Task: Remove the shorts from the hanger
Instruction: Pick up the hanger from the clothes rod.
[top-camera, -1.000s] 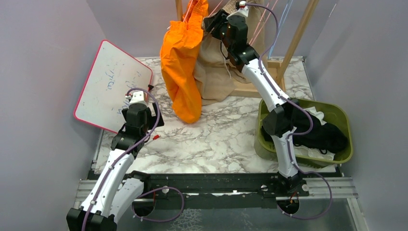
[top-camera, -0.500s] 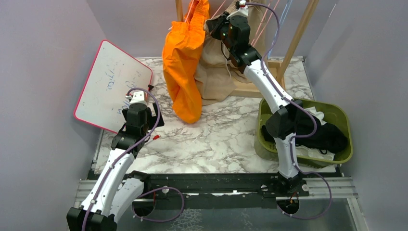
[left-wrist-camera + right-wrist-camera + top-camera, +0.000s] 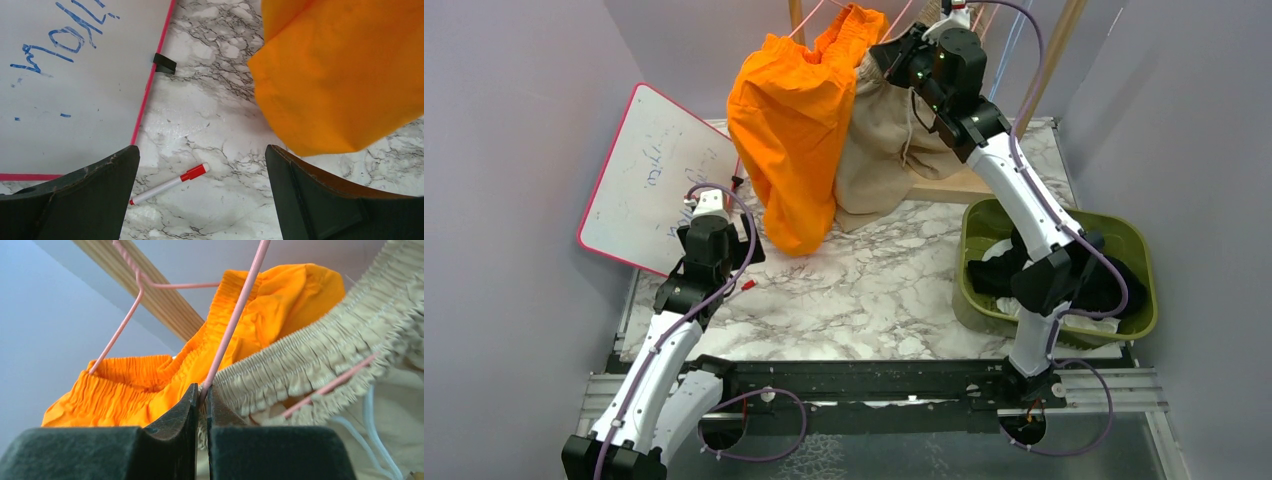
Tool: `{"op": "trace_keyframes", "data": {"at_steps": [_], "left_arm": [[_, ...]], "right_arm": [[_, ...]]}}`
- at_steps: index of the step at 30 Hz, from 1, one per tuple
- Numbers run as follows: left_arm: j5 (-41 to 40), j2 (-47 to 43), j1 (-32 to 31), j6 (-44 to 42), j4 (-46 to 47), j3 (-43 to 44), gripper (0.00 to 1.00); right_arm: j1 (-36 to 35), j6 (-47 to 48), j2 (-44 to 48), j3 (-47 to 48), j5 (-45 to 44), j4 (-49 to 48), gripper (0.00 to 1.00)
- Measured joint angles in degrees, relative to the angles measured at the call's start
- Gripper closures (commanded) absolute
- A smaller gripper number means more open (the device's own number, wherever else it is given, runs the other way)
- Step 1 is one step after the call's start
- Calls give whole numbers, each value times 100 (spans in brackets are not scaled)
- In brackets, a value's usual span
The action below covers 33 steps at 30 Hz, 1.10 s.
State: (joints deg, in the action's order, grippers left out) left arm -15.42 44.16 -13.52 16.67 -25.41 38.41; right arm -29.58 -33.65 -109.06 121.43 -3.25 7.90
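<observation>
Up by the wooden rack (image 3: 160, 305), the right gripper (image 3: 202, 390) was shut tight. Its two dark fingers were pressed together with almost no gap. A pink hanger wire (image 3: 235, 315) ran down right into the spot where they met. The end of the tan shorts (image 3: 320, 350) sat at that same spot, at their bunched, stretchy top. I could not tell if some of the tan cloth was pinched too.

Just past the wire were the orange shorts (image 3: 280, 295). Their stretchy top was spread out on a pink hanger. From above, the orange pair hung beside the tan pair and touched it. Both hung down over the back of the marble table (image 3: 894, 290). The orange pair was on the left.

Near the right arm's bottom part sat a green bin (image 3: 1134, 240). The black shorts (image 3: 1114, 285) lay in it. The white shorts (image 3: 1084, 322) peeked out under them.

Over on the left side of the table, the left gripper (image 3: 201, 150) was spread wide open and had nothing in it. It hung above the table. A marker (image 3: 167, 184) with a red cap lay on the marble below, between its fingers. A whiteboard (image 3: 75, 75) with a pink edge and blue scribbles lay to the left of the marker. The bottom of the orange shorts hung on the other side, apart from the marker.
</observation>
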Motion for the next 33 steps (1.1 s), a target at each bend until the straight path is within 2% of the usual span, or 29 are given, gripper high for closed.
{"op": "trace_keyframes", "data": {"at_steps": [7,17,26,33], "left_arm": [[72,-28,0,2,-2,0,1],[105,-48,0,2,-2,0,1],[105,-33,0,2,-2,0,1],[107,-28,0,2,-2,0,1]], "right_arm": [[37,396,105,35,212,772,92],[328,1080,-101,160,636,1834,97],[463,1259,304,-238,1733,1759,99],[452,1110,957,-1121,2439,1261,99]]}}
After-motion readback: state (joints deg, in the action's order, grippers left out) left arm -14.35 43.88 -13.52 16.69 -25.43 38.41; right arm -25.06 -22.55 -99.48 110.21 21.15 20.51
